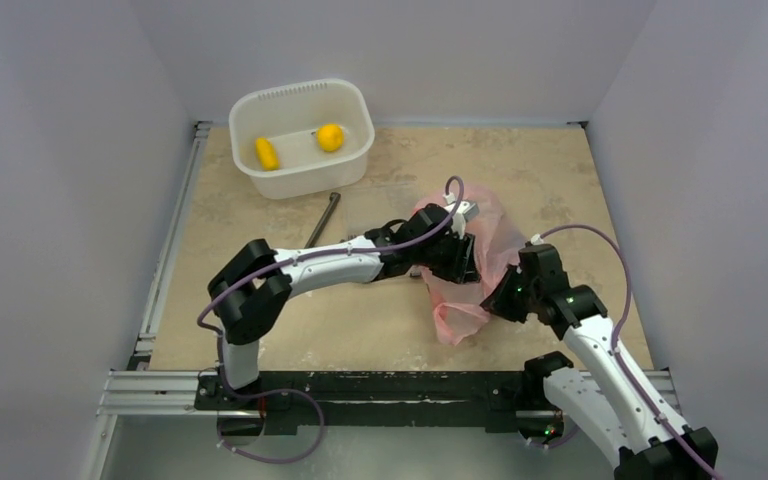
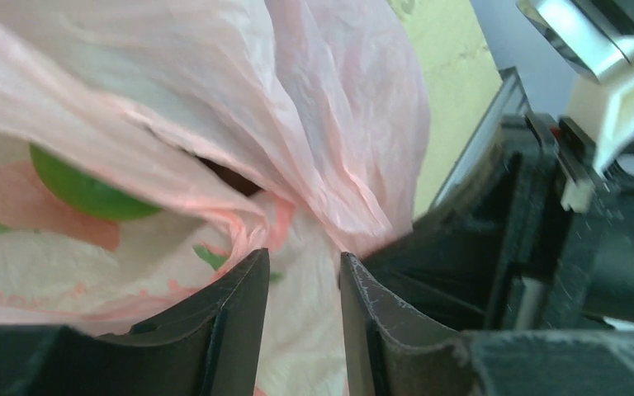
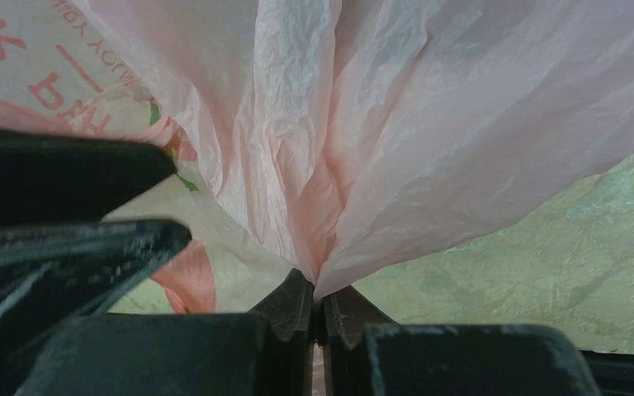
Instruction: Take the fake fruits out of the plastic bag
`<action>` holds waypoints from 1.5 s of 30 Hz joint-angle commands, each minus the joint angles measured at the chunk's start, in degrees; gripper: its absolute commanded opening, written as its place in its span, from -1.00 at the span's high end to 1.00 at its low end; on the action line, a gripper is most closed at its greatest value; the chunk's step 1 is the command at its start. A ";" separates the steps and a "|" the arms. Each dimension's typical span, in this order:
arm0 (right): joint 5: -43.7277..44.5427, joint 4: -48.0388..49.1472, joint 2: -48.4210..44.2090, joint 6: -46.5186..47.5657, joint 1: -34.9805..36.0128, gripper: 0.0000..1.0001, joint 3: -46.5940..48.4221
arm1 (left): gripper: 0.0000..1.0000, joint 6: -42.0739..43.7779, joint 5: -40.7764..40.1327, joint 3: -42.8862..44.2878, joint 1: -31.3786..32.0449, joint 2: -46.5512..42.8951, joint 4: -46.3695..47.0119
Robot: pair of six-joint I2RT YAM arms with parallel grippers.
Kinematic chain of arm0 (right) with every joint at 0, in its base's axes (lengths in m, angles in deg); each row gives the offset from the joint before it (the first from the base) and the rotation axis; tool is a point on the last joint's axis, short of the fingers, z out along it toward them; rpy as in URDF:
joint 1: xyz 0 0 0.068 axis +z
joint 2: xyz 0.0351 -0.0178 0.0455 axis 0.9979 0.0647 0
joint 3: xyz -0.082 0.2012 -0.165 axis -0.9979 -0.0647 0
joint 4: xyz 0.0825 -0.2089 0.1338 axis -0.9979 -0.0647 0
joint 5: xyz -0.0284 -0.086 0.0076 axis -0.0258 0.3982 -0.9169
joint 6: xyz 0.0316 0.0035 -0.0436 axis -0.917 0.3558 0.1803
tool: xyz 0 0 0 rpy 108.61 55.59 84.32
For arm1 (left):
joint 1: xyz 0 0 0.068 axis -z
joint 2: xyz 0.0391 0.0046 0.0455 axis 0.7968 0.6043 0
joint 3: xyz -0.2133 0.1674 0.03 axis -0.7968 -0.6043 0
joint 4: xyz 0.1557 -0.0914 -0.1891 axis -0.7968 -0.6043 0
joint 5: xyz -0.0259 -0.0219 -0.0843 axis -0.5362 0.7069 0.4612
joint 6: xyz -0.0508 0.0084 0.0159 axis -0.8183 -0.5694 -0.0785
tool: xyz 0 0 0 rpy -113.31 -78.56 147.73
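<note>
Pinched in the closed right gripper (image 3: 318,309) is a fold of thin translucent pink plastic bag (image 3: 429,107). Inside, a round green lime (image 2: 82,188) is seen up-left of the narrowly parted, nearer left gripper (image 2: 304,289).

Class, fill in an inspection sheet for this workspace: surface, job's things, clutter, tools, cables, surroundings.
Surface: beige mottled table.
Job's things: pink plastic bag bunched centre-right, green fruit inside; two yellow fruits in white tub.
Clutter: grey metal rod near the tub.
Tools: left tool open at the bag's mouth; right tool shut, pinching bag film.
Cables: purple cables along both arms.
Surroundings: grey walls; metal rail at near edge.
</note>
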 commanded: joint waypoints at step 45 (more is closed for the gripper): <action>6.82 6.65 4.82 -1.78 0.08 1.00 -4.08 | -0.43 2.23 -1.04 4.57 -7.11 4.41 3.54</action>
